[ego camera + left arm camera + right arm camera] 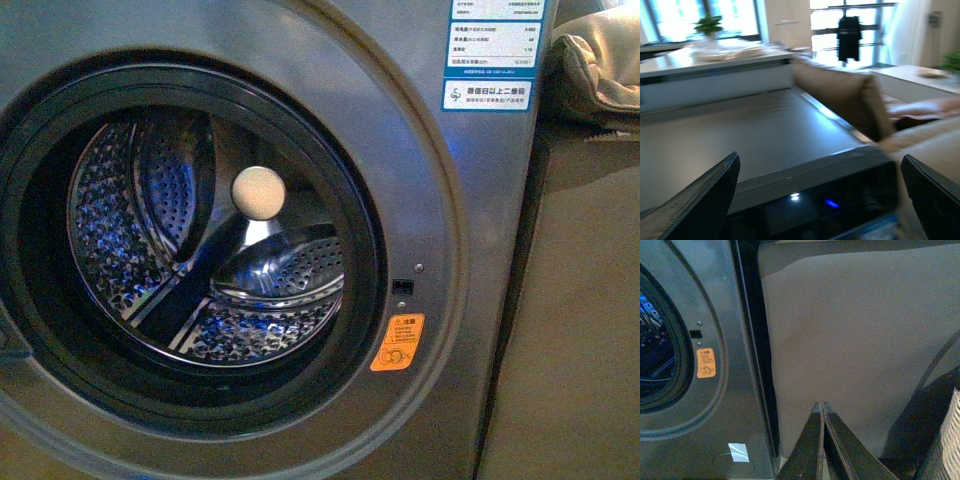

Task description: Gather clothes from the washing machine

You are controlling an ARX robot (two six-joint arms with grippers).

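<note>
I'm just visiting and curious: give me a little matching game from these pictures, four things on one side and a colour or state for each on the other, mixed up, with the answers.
Things:
1. warning sticker
2. drum
3. left claw
4. right claw

Colour or state:
A. shut, tips together
B. orange
C. open, fingers wide apart
D. perforated shiny steel, no clothes visible inside

Pairs: 1-B, 2-D, 3-C, 4-A
</note>
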